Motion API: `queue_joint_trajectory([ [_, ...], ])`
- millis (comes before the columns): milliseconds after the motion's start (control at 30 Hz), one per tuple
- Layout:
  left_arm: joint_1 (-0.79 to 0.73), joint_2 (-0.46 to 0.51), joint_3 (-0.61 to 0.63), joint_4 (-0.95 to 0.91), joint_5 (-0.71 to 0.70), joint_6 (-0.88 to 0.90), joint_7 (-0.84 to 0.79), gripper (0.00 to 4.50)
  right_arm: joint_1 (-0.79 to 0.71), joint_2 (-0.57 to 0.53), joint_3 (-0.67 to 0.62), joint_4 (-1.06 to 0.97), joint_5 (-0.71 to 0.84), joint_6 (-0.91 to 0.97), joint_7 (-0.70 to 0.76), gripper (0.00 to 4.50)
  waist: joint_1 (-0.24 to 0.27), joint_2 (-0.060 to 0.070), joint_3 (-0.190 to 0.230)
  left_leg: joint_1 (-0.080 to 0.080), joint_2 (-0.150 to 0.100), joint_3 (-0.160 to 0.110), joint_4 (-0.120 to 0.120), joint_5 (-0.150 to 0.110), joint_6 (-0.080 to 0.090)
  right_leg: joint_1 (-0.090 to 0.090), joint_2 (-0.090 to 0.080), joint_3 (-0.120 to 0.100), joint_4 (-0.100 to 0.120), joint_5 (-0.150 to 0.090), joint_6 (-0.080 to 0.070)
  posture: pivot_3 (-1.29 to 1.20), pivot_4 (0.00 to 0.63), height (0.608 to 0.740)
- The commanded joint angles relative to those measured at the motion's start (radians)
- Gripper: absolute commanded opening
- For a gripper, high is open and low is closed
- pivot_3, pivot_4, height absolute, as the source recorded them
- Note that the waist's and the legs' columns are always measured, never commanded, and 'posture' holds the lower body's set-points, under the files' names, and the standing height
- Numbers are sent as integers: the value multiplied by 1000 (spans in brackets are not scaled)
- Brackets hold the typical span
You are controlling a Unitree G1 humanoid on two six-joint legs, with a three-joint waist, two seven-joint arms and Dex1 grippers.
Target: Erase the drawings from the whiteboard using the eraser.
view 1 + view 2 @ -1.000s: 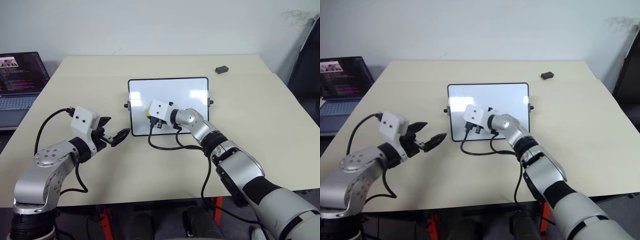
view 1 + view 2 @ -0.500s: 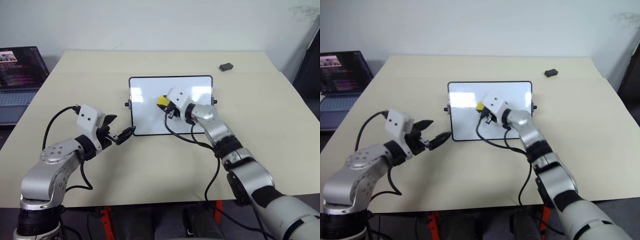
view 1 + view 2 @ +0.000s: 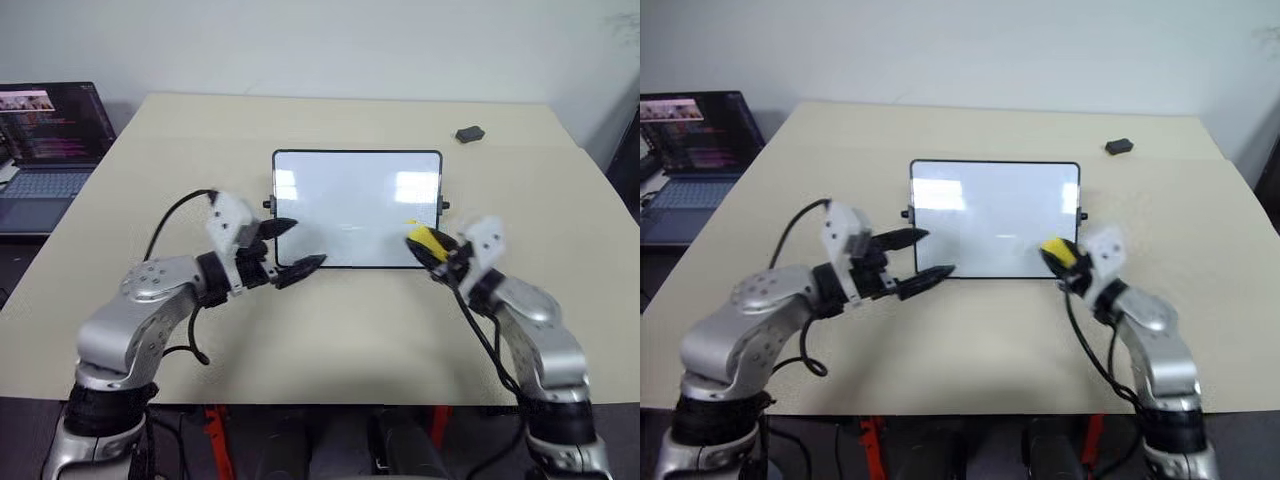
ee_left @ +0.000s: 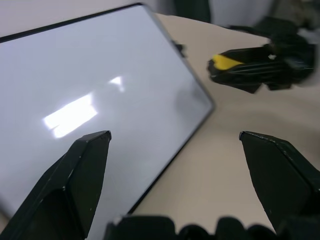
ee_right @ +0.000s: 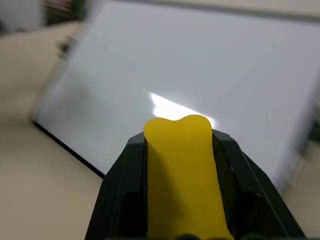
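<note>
At the table's middle: whiteboard (image 3: 357, 207) looks clean, no drawings visible | right gripper (image 3: 1057, 257) clamped on eraser (image 3: 1056, 251), off its near-right corner | left gripper (image 3: 287, 247) spread wide, empty, at near-left corner | advice: recheck faint smudges, wipe flat, lightly.

Nothing here I can read; the laptop (image 3: 50, 135) at the far left of the table shows rows of coloured lines on its dark screen, too small to make out; the whiteboard (image 3: 357, 205) in front of me carries no legible writing, only glare; the small dark object (image 3: 470, 133) at the far right shows no label I can see.
</note>
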Motion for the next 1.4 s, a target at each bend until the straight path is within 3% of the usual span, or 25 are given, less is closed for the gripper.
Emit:
queue_joint_trajectory([
  [33,-61,27,-83,19,55,-95,-105,4500,42,-17,-60,-34,-16,-17,-75,1300,-7,0,0,1,0,1,0,0,0,0,1,0,0,0,0,0,150,740],
  [200,-140,-17,-155,79,76,-143,-170,4500,71,-20,-93,3,-27,33,-158,1300,-13,1,1,3,3,3,-1,0,0,0,7,2,3,-3,3,0,150,740],
  [400,-187,-69,-247,158,162,-237,-222,4500,-5,15,-128,70,23,139,-237,1300,-12,1,1,4,3,3,0,0,0,0,10,3,5,-3,3,0,150,740],
  [833,-133,-83,-227,117,178,-212,-189,4500,-130,18,-166,177,95,236,-298,1300,-7,1,1,3,4,3,0,0,0,0,10,3,5,-1,-1,0,150,740],
  [1133,-123,-105,-212,112,160,-205,-154,4500,-145,18,-164,192,103,199,-306,4270,-5,1,1,3,3,2,0,0,0,0,10,3,5,-1,-1,0,150,740],
  [1167,-123,-110,-208,113,155,-204,-152,4500,-145,21,-166,182,107,182,-302,4455,-5,1,1,3,4,2,0,0,0,0,10,3,5,-1,-1,0,150,740],
  [1400,-95,-160,-92,110,95,-175,-54,4500,-50,13,-147,-57,142,69,-248,4455,-5,2,0,3,4,1,0,0,0,0,10,3,6,-1,-1,0,150,740],
])
